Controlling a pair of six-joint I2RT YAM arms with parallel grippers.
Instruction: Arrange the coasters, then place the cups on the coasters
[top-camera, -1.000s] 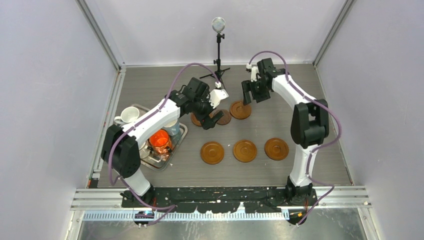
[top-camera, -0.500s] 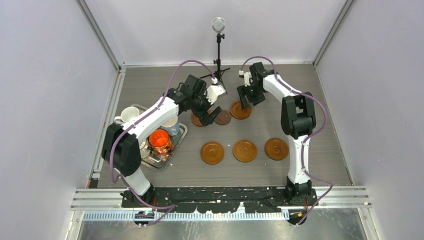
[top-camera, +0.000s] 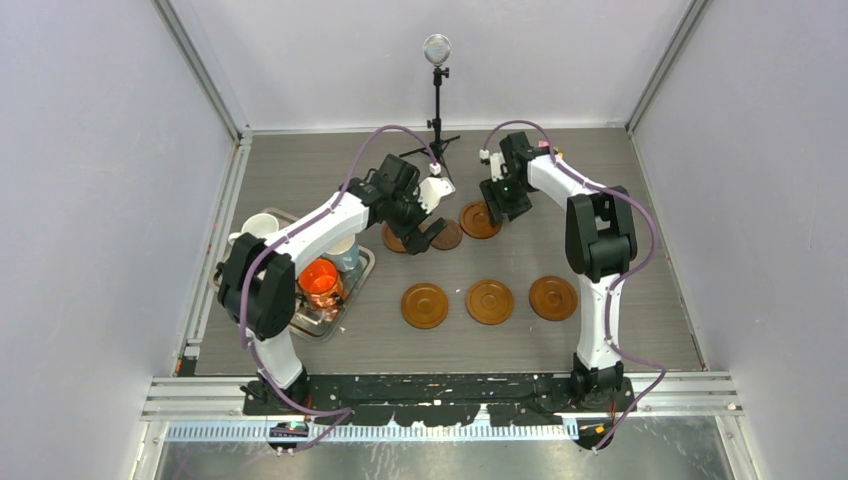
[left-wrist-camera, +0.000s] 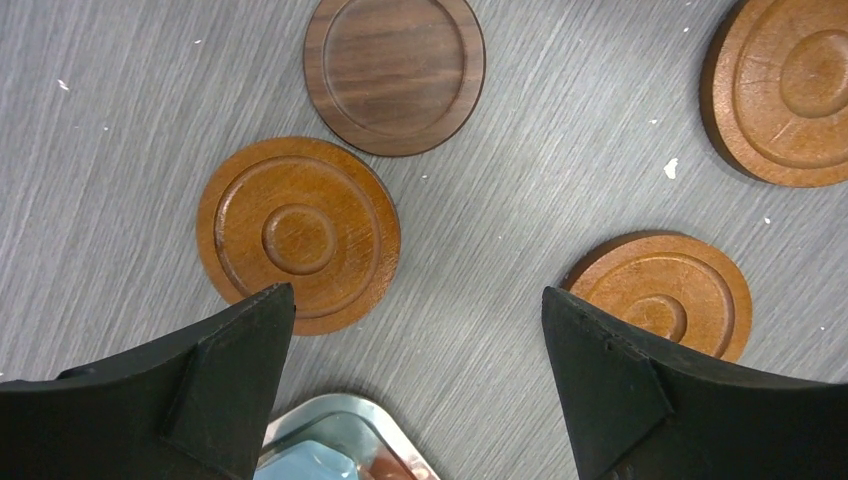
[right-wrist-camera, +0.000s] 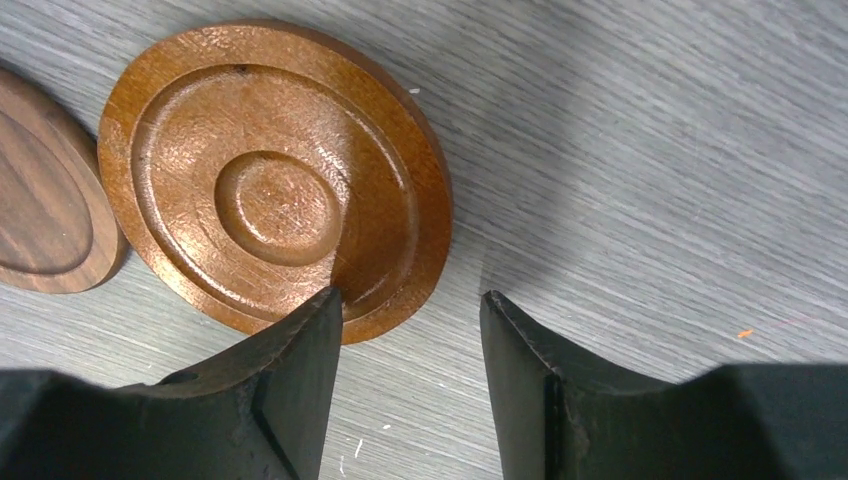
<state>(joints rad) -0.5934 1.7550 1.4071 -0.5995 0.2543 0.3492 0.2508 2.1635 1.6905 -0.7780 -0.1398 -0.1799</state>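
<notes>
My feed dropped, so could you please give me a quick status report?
Left tool open, empty, above the coasters. Right tool open, straddling rim of back-right coaster. Nothing in the way.

A left arm and a right arm of glossy white shells and black joint housings, each trailing 1 looping purple cable, have black bases at the frame's bottom and matte black wedge-shaped fingers.
</notes>
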